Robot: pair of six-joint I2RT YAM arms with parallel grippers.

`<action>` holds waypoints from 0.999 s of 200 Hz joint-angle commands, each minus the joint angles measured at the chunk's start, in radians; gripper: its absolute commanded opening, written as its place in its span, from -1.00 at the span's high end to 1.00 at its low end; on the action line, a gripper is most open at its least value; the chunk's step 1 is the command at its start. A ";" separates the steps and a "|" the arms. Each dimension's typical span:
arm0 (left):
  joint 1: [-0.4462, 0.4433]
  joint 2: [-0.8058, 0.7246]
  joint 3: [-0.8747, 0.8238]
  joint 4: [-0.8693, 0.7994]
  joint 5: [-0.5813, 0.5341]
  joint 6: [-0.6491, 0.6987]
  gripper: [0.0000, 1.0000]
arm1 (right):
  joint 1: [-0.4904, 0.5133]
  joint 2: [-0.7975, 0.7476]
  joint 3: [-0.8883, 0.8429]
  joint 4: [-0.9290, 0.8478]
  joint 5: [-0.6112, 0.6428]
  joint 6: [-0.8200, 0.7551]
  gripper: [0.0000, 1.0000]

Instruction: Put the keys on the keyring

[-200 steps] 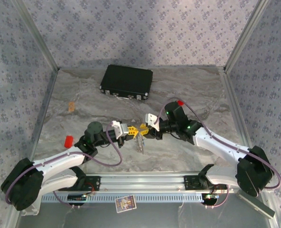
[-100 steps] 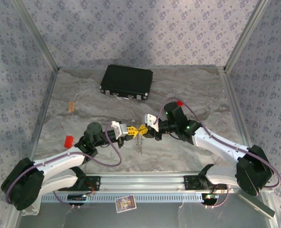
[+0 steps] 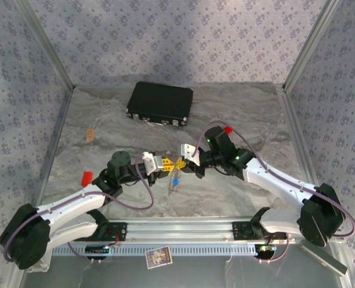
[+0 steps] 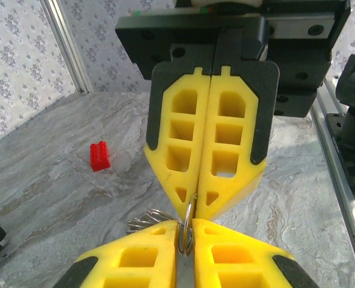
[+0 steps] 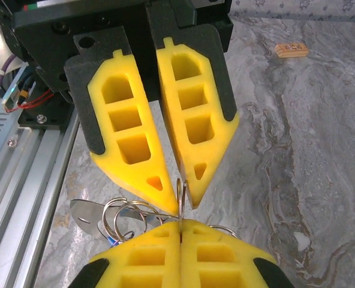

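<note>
top view / arms: I'm watching the left arm [image 3: 75,204] and right arm [image 3: 273,180] reaching in over the middle of the bench [image 3: 237,108]. The left jaws and right jaws are meeting tip to tip.
top view / keys: the keys [image 3: 174,181] are hanging in a little bunch just under that meeting point. I'm picking out a blue head, but the keyring is too thin to make out here.
top view / other stuff: a black case [image 3: 159,103] is sitting at the back. A red block [image 3: 87,177] is lying beside the left arm, a second red block [image 3: 228,129] behind the right arm, and a tan piece [image 3: 90,134] off to the left.
left wrist / left jaws: they're poking in from the bottom and sitting slightly open around the keyring [image 4: 188,221], which is standing edge-on between the tips.
left wrist / right jaws: they're facing me from above, pressed together, with the tips gripping the same ring.
left wrist / background: the second red block [image 4: 99,156] is lying on the bench.
right wrist / right jaws: they're coming in from the bottom, squeezed tight on the keyring [image 5: 180,201].
right wrist / left jaws: they're showing a sliver of gap higher up, with the tips parted around the ring.
right wrist / keys: the keys [image 5: 81,211] are dangling lower left among wire loops, with a bit of blue peeking out.
right wrist / background: the tan piece [image 5: 291,50] is lying far back.
</note>
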State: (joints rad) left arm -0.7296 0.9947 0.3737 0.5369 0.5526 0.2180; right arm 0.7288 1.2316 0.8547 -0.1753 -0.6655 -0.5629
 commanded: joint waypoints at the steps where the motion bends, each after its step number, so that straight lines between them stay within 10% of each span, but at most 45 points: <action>1: -0.012 0.002 0.027 -0.078 -0.010 0.047 0.75 | 0.015 0.008 0.070 -0.093 0.012 -0.065 1.00; 71: -0.017 -0.024 0.014 -0.049 -0.019 0.058 1.00 | 0.021 -0.003 0.081 -0.143 0.036 -0.080 1.00; 104: -0.018 -0.055 0.004 -0.040 -0.028 0.057 1.00 | -0.022 -0.097 -0.011 -0.047 0.092 0.034 0.40; 200: -0.025 -0.032 0.038 -0.072 -0.040 0.089 1.00 | -0.034 -0.168 -0.146 -0.140 0.887 0.863 0.28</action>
State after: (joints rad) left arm -0.7464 0.9565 0.3771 0.4641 0.5076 0.2810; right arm 0.6945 1.0527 0.6815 -0.1856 -0.1066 -0.1028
